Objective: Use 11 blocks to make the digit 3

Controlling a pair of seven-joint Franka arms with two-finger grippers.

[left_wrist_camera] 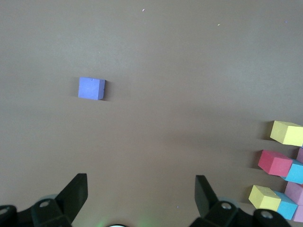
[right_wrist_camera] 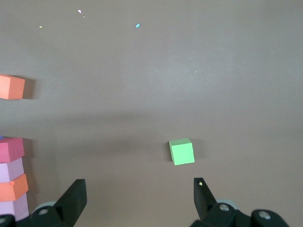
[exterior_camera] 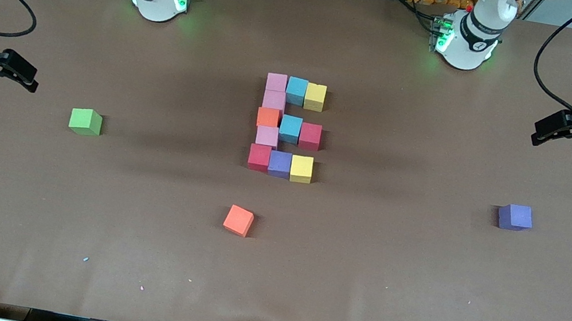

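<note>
Eleven-block figure [exterior_camera: 288, 128] sits complete at frame centre on the counter [exterior_camera: 361, 266], reading as a 3 from the robots' end; left pincer [left_wrist_camera: 142, 196] and right pincer [right_wrist_camera: 139, 196] hang open at the frame edges, likely nothing left but retreat.

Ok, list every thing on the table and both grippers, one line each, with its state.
Block figure: eleven blocks packed touching, flat on the table, mid-table.
Loose orange block: alone, nearer the front camera than the figure.
Loose purple block: alone, toward the left arm's end.
Green block: alone, toward the right arm's end.
Left gripper: fingers open, empty, waiting.
Right gripper: fingers open, empty.
</note>
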